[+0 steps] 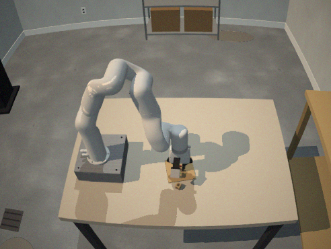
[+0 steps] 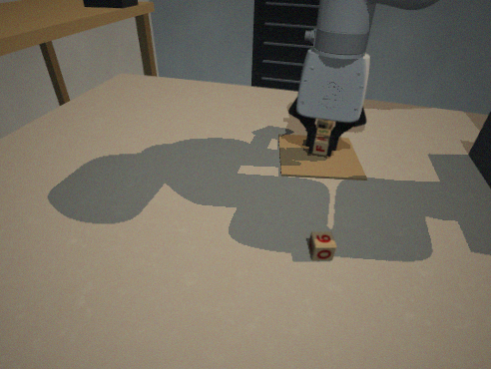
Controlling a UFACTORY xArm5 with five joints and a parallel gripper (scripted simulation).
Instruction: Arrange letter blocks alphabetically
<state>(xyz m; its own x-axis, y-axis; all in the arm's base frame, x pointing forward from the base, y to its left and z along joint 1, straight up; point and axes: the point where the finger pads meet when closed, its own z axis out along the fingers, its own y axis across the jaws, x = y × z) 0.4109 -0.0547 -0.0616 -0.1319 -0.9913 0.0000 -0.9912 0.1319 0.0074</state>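
Note:
A small brown mat (image 2: 321, 162) lies on the table; it also shows in the top view (image 1: 180, 173). My gripper (image 2: 321, 142) stands over the mat, pointing down, shut on a wooden block with a red F on its side (image 2: 320, 144). The block sits low at the mat's surface; I cannot tell if it touches. Other blocks beside it are hidden by the gripper body. A small block shape shows just off the mat's near edge in the top view (image 1: 183, 174). A block with a red 6 on top and O on its side (image 2: 322, 246) lies off the mat, on the table (image 1: 178, 186).
The arm's grey base (image 1: 101, 163) stands at the table's left side. A wooden side table (image 1: 319, 114) stands to the right of the main table. A dark rack (image 2: 281, 45) stands behind the table in the exterior view.

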